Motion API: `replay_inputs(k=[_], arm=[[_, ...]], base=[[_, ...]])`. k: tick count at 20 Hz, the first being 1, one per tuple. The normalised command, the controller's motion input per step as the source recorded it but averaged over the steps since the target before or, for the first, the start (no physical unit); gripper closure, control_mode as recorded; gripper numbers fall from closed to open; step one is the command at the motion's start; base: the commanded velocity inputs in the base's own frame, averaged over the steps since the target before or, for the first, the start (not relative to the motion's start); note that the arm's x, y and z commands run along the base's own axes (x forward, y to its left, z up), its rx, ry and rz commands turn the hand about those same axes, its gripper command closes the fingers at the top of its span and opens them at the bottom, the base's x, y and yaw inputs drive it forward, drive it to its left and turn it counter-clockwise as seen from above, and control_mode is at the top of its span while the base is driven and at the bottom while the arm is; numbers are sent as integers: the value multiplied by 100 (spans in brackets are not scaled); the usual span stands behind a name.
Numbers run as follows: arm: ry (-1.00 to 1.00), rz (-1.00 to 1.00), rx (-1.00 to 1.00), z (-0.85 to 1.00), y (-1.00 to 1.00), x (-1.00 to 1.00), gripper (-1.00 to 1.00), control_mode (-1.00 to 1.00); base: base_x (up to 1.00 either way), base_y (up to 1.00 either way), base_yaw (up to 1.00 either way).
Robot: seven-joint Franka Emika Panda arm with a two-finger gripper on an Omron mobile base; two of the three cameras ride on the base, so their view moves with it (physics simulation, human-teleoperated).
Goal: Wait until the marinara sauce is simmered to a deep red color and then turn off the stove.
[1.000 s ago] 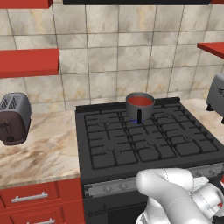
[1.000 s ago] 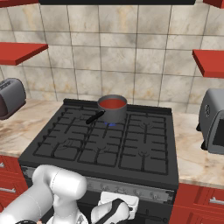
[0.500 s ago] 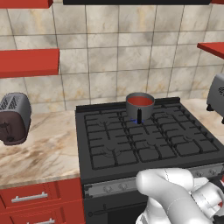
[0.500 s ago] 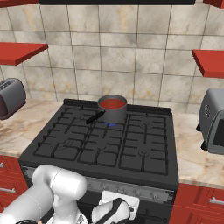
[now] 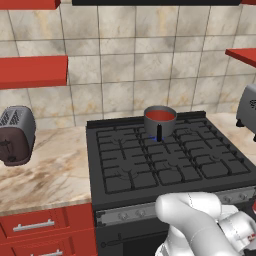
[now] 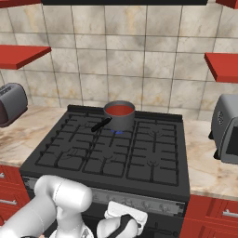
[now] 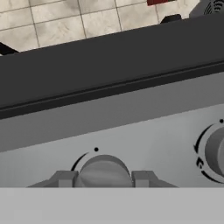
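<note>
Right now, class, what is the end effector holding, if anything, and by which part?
The end effector is shut on a stove knob on the grey front strip, one finger on each side of the knob.

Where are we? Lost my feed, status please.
Gripper shut on stove knob. Marinara sauce red, saucepan on back burner. Nothing in the way.

— What do we have on the left of the range?
— We see a dark toaster with a grey top lying on the marbled counter, and a red shelf on the tiled wall above it.
— And on the right?
— We see a grey toaster oven standing on the counter, under another red shelf.
— Below?
— We count 2 red drawers with silver handles under the left counter.
</note>
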Motion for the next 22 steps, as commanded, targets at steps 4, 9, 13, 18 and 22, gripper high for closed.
replay_inputs(k=[4,9,13,18,22], arm=[[1,-12,16,0,-6,0,100,-100],[8,-9,18,2,-15,0,100,-100],[7,-6,19,0,-25,0,100,-100],[7,-4,18,0,-23,0,100,-100],[6,-3,15,0,-10,0,100,-100]], base=[[0,0,0],[0,0,0],[0,0,0],[0,0,0],[0,0,0]])
